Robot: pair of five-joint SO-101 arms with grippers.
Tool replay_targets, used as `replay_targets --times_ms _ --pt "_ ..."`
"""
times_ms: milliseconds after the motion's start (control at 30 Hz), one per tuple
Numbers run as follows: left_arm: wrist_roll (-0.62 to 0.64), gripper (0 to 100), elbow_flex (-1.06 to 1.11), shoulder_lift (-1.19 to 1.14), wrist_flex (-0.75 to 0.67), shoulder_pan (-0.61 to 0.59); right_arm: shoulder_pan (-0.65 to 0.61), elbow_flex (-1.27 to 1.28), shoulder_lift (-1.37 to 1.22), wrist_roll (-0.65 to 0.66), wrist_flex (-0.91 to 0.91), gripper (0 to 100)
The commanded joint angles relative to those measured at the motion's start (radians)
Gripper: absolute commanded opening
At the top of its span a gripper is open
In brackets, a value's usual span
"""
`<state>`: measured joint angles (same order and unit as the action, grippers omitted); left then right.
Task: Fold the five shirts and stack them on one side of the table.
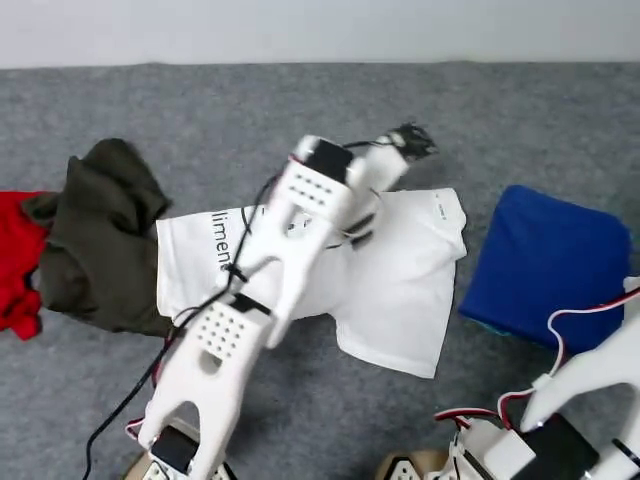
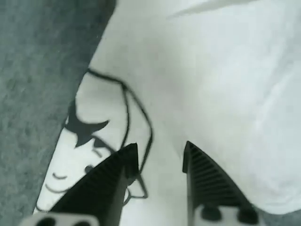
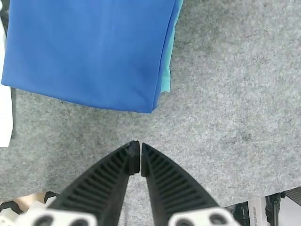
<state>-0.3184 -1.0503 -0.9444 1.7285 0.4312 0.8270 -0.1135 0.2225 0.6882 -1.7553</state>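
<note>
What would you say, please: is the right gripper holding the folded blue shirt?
No, the right gripper is shut on nothing over the grey table, apart from the blue shirt.

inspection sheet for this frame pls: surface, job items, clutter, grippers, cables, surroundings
Surface: grey carpet cover, no stains seen.
Job's things: white shirt spread mid-table; blue shirt folded at the right, on a turquoise shirt; olive shirt crumpled at the left, partly over the red shirt.
Clutter: nothing seen.
Grippers: left gripper open, at the white shirt's print; right gripper shut, empty, over bare cover near the blue shirt.
Cables: black cable along the left arm; red and white wires by the right arm.
Surroundings: pale wall behind.
</note>
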Motion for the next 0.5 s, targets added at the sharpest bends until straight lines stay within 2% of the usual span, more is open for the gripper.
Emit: replay_targets --times_ms 0,300,467 --pt "-0.003 16 -0.002 0.029 0.005 -0.037 -0.01 -0.052 0.051 0.006 -0.041 0.9" --pt "0.008 16 -0.097 0.094 0.026 0.005 -0.004 -0.052 0.056 0.006 -0.041 0.9" --pt "0.008 16 -0.027 0.206 0.026 0.092 -0.004 -0.052 0.056 0.006 -0.041 0.9"
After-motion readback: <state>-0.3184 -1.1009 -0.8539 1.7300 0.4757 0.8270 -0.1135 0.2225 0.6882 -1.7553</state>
